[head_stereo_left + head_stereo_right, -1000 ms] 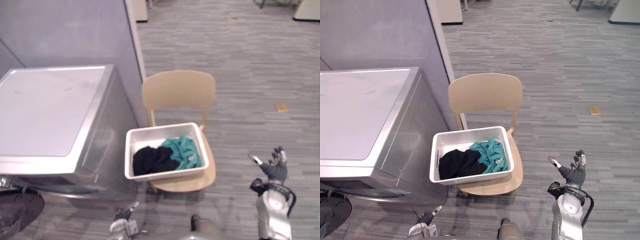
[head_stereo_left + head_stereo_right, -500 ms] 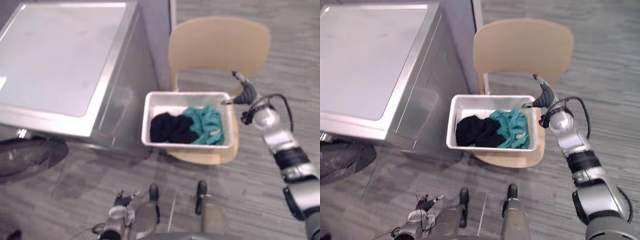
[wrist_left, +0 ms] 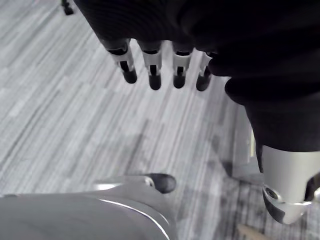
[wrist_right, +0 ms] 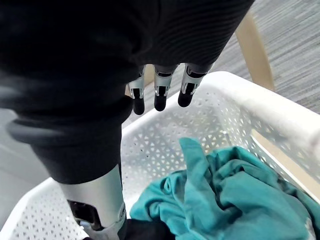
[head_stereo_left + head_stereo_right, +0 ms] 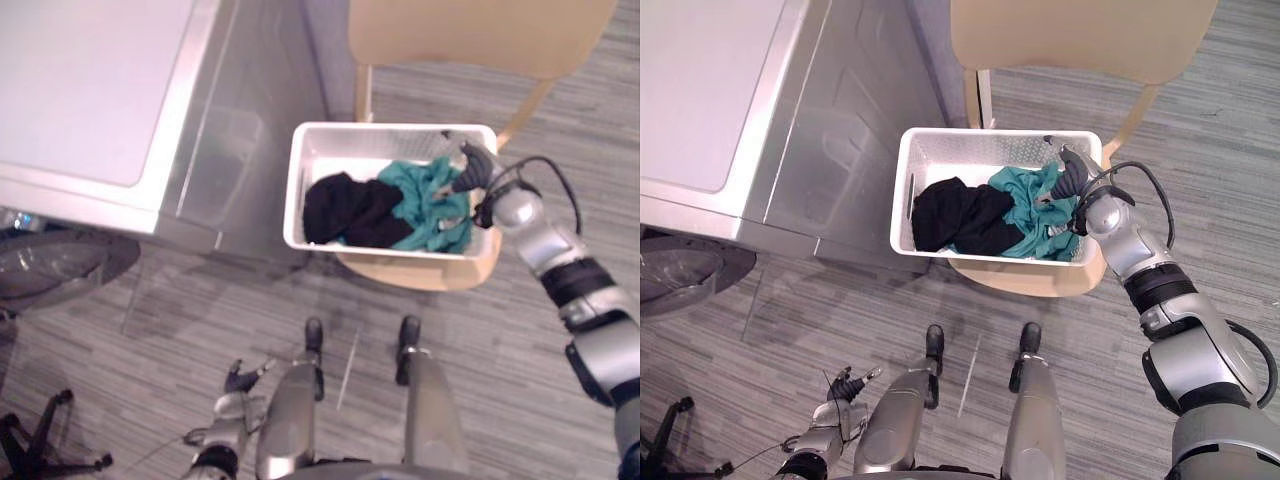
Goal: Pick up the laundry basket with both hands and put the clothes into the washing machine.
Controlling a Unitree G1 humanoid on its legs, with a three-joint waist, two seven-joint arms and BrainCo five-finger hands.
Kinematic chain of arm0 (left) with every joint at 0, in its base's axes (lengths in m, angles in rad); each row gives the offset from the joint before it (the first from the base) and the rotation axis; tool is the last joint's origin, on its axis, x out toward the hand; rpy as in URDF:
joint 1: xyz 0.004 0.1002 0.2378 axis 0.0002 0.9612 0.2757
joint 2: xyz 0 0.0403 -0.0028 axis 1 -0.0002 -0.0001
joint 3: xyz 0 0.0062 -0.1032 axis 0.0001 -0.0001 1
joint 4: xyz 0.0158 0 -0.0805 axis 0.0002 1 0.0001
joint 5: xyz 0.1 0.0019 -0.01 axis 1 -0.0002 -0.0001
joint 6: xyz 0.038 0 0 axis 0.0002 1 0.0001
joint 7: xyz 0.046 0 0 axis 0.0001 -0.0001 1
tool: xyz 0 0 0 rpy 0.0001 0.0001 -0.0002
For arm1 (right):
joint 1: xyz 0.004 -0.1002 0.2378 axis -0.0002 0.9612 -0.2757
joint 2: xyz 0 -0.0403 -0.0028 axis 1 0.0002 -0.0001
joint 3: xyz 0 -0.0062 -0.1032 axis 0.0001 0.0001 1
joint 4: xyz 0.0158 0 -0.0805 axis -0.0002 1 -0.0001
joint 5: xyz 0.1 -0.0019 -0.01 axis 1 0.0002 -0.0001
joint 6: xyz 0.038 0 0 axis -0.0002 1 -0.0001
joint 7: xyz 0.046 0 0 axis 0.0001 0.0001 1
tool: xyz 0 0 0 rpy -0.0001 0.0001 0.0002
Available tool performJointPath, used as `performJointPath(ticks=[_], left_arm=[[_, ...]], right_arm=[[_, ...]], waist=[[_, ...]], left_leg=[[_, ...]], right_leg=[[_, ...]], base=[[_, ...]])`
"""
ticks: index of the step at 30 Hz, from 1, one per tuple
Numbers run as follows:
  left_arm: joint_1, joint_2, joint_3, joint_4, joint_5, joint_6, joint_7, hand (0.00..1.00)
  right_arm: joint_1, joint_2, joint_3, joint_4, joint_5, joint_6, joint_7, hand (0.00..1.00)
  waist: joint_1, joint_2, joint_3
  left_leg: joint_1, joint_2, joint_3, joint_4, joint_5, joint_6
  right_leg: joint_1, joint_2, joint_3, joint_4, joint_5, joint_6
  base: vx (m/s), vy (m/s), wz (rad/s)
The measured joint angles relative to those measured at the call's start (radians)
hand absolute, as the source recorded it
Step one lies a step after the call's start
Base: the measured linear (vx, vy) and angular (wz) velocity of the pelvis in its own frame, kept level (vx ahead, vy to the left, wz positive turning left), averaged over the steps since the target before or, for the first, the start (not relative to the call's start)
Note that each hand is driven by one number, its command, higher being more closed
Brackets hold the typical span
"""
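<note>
Grasping the teal cloth in the laundry basket [image 5: 296,190] with the right hand is the step; the basket sits on the chair [image 5: 470,35] at upper centre, clothes [image 5: 422,205] inside. The right hand [image 5: 478,168] hovers over its right end, fingers loosely straight, empty, and should go down onto the teal cloth. The left hand [image 5: 240,379], equally slack and empty, hangs at lower left, well apart. The washing machine [image 5: 90,80], upper left, looks likely to crowd the basket's left rim

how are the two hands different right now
Place: the right hand is over the laundry basket, above the teal cloth; the left hand is over the floor. Reach: the right hand is held far forward, the left hand low and close in. Both are open, holding nothing.
</note>
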Motion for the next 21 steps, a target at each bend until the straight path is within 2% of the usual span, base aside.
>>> performJointPath(ticks=[7, 11, 18, 21], left_arm=[[-0.046, -0.023, -0.041, -0.017, -0.016, -0.001, 0.009, 0.00], [-0.048, -0.024, -0.043, -0.042, -0.101, -0.016, 0.017, 0.00], [-0.053, -0.024, -0.044, -0.087, -0.101, -0.021, 0.026, 0.00], [-0.059, -0.025, -0.043, -0.109, -0.101, -0.021, 0.028, 0.00]], right_arm=[[-0.008, 0.004, 0.020, 0.029, -0.042, 0.001, -0.004, 0.00], [-0.018, 0.010, 0.018, 0.064, -0.054, 0.004, -0.010, 0.00], [-0.035, 0.012, 0.015, 0.138, -0.090, 0.026, -0.024, 0.00], [-0.064, -0.017, 0.002, 0.150, -0.118, 0.041, -0.027, 0.00]], waist=[[0.020, -0.010, 0.006], [0.025, -0.013, 0.008], [0.036, -0.014, 0.008], [0.047, -0.019, 0.011]], left_leg=[[-0.048, 0.004, -0.020, 0.016, 0.004, -0.005], [-0.069, 0.006, -0.023, 0.024, 0.007, -0.007], [-0.135, 0.007, -0.039, 0.048, 0.007, -0.007], [-0.196, 0.005, -0.050, 0.065, 0.010, -0.007]], right_leg=[[-0.032, -0.001, -0.020, 0.005, 0.000, -0.001], [-0.046, -0.001, -0.026, 0.005, 0.000, -0.002], [-0.089, -0.003, -0.043, 0.006, 0.000, -0.003], [-0.145, -0.008, -0.049, 0.027, 0.000, -0.003]], base=[[-0.02, -0.018, 0.09], [0.07, -0.005, 0.07], [0.02, -0.007, 0.06], [-0.01, -0.022, 0.10]])
